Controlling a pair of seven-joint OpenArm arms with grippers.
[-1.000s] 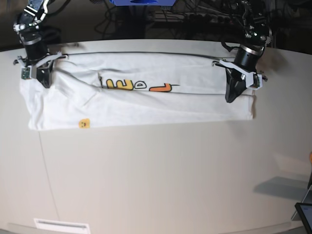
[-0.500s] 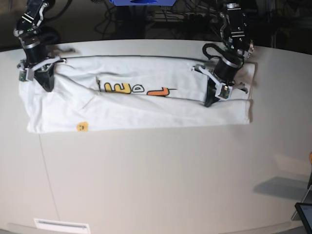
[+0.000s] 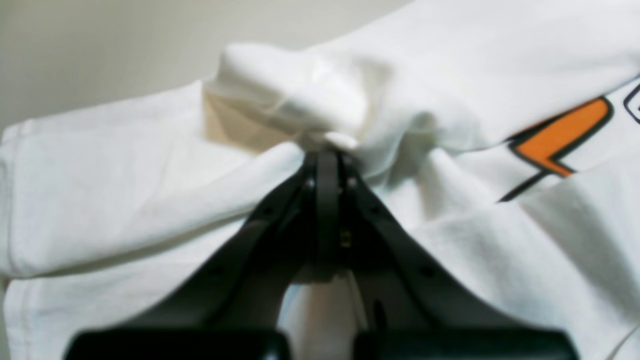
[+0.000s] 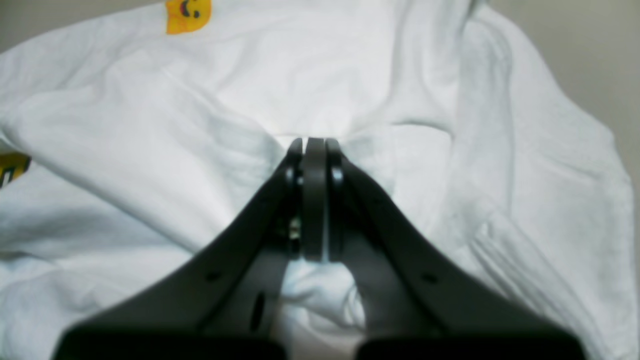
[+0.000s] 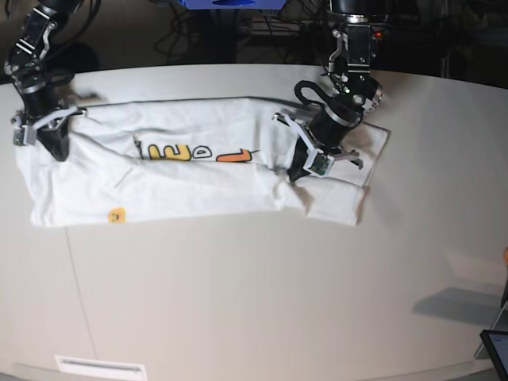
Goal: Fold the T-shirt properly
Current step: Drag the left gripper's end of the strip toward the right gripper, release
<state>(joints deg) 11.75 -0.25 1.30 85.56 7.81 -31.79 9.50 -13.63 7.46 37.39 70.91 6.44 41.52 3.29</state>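
The counter carries the T-shirt, which lies as a long horizontal band across the upper half of the base view, print side partly showing near the upper middle. The band's right portion is bunched and drawn toward frame centre.

Step in hand, by judgement: dragging the folded band to the left with both grippers.

The left gripper, at the upper centre-right of the base view, has its jaws together, clamped on a raised pinch of T-shirt fabric; the left wrist view shows cloth gathered at the tips. The right gripper, at the upper left, is likewise clamped on the T-shirt, its jaws pressed together on a fold.

Next move, by judgement: finish shifting the band left, lay it flat with edges aligned, then release. A small yellow smiley patch marks the lower left edge.
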